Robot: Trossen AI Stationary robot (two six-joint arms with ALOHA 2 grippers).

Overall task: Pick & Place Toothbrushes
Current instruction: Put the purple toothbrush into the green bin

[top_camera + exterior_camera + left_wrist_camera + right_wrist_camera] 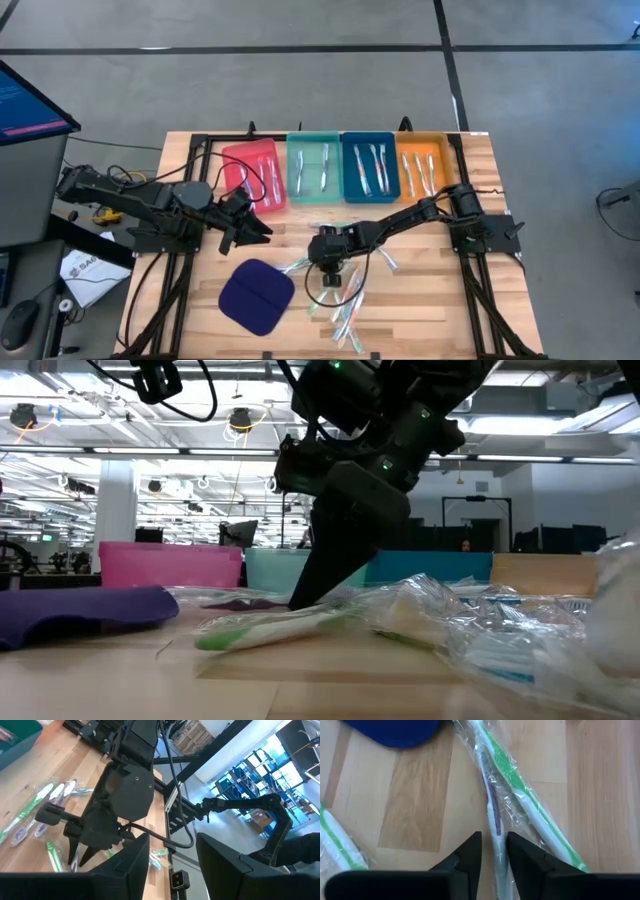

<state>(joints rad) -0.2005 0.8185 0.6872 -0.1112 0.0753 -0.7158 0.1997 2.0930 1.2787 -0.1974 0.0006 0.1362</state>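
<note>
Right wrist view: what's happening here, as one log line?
right gripper: closing around wrapped purple toothbrush on table | green toothbrush: alongside | left gripper: waiting near red tray

A light wooden slatted table (420, 320) carries everything. Along its twelve o'clock edge four trays sit side by side: a red tray (238, 160) toward eleven, a teal tray (313, 140), a blue tray (368, 140) and an orange tray (425, 140) toward one. Each tray holds a few toothbrushes. Toward seven o'clock a dark blue cloth pad (256, 296) lies flat on the wood. From the centre down toward six o'clock, wrapped toothbrushes (345, 318) lie scattered on the boards, several overlapping
</note>
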